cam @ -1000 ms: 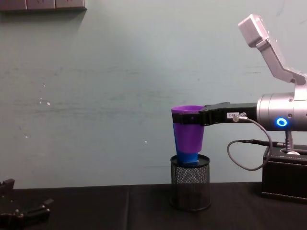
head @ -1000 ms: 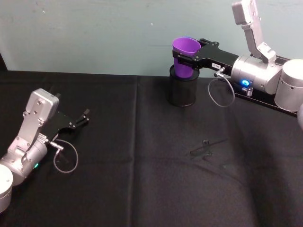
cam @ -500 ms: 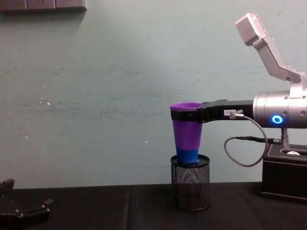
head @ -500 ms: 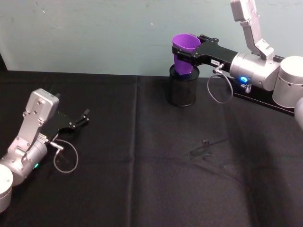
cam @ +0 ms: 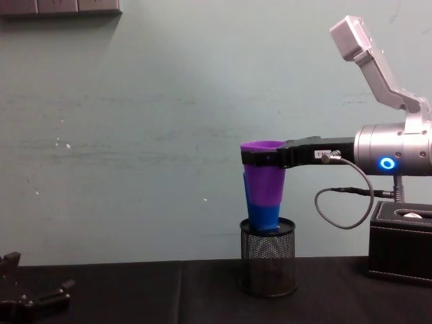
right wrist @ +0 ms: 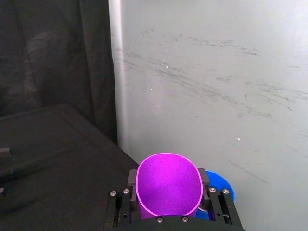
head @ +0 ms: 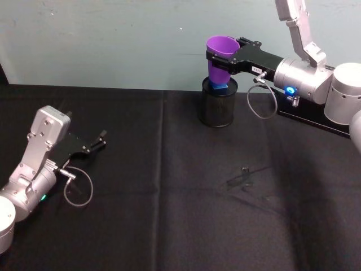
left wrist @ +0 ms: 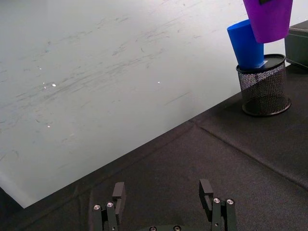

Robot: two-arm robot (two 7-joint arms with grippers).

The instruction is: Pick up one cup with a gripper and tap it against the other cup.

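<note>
— Right, the right gripper (cam: pixel 260 157) is clamped across the rim of the smooth, tapered purple tumbler (cam: pixel 264 186), holding it upright in the air.
— And the blue tumbler (cam: pixel 263 214)?
— Same tapered plastic, standing on top of the round mesh pen holder (cam: pixel 268 267), close against the purple one. Touching? Can't tell.
— The left gripper (head: pixel 97 142)?
— Fingers spread, low over the black cloth (head: pixel 169 197), well apart.

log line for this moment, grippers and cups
right gripper: shut on purple cup, held above mesh holder | blue cup: on top of mesh holder, contact unclear | left gripper: open, idle by table
</note>
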